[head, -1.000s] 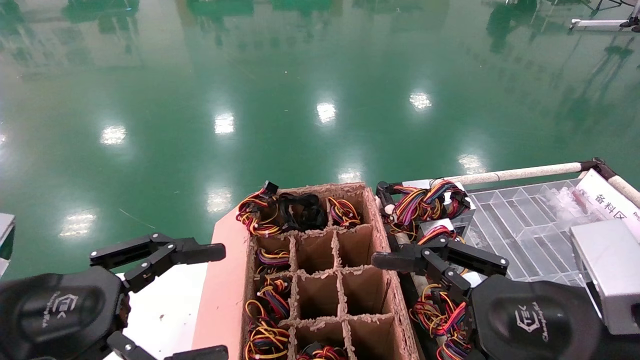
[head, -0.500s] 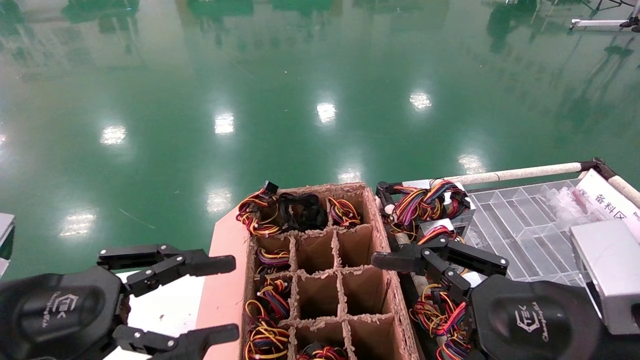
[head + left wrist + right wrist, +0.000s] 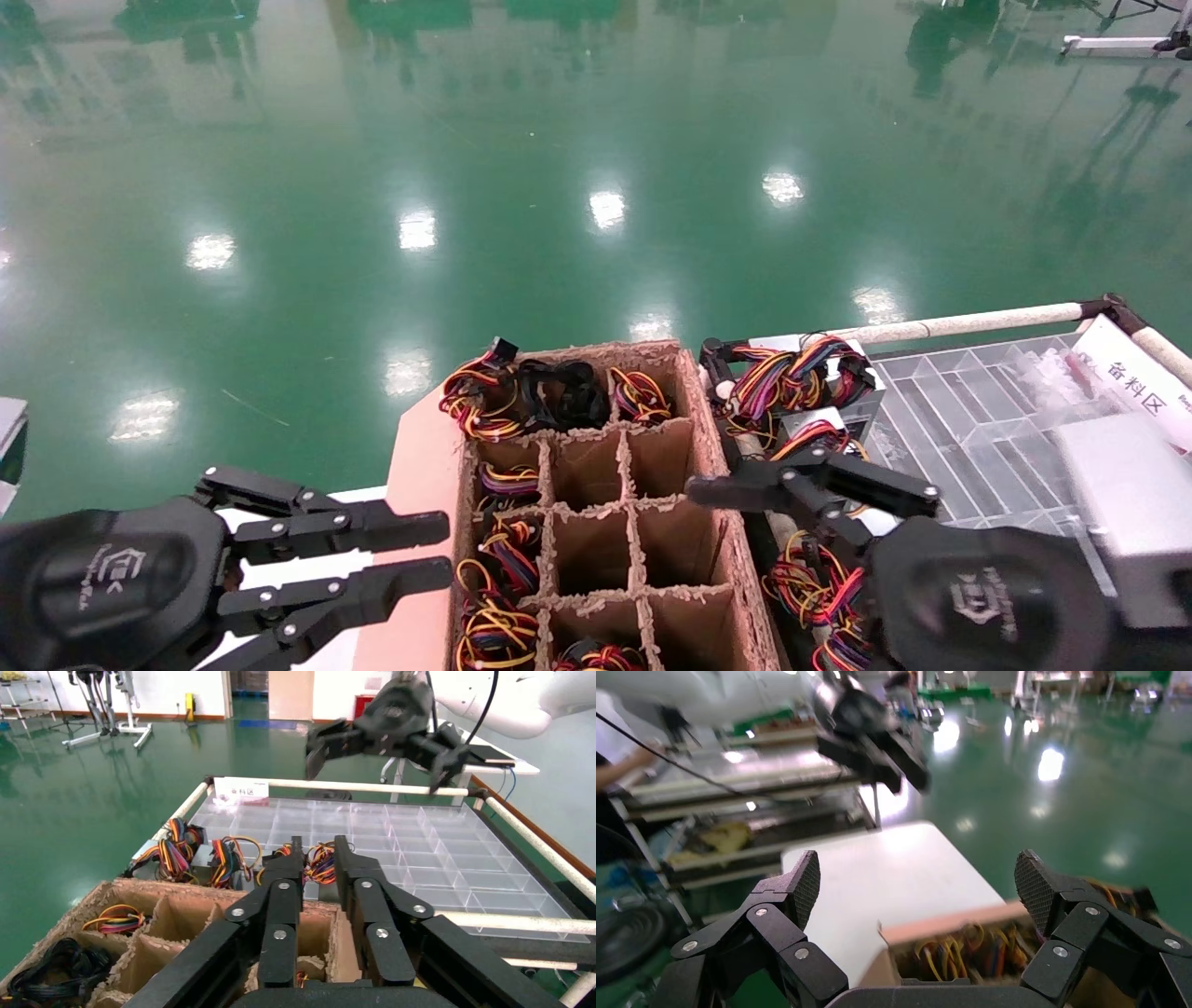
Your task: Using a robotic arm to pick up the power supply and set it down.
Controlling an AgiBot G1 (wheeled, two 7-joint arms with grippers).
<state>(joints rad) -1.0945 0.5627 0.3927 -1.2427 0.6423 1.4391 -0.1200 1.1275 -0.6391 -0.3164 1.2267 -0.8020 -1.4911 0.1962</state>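
Note:
The power supply (image 3: 818,434), a small grey box with red and orange wires, lies on the cart just right of the cardboard box. It is partly hidden by my right gripper (image 3: 815,496), which hovers above it with its fingers spread wide and nothing between them. In the right wrist view the right gripper (image 3: 919,881) faces across the cardboard box toward the white table. My left gripper (image 3: 445,552) is low at the left, by the box's left wall. Its fingers (image 3: 281,903) are drawn close together on nothing.
The cardboard box (image 3: 694,410) has divider cells, several holding wire bundles. A purple-and-blue wired unit (image 3: 792,373) lies behind the power supply. A clear compartment tray (image 3: 978,410), the grey housing on my right arm and a white rail (image 3: 968,323) sit at the right. A white table (image 3: 298,578) is at the left.
My left gripper's fingers have closed from wide open to nearly together while staying in place beside the cardboard box. The right gripper has shifted slightly and stays open.

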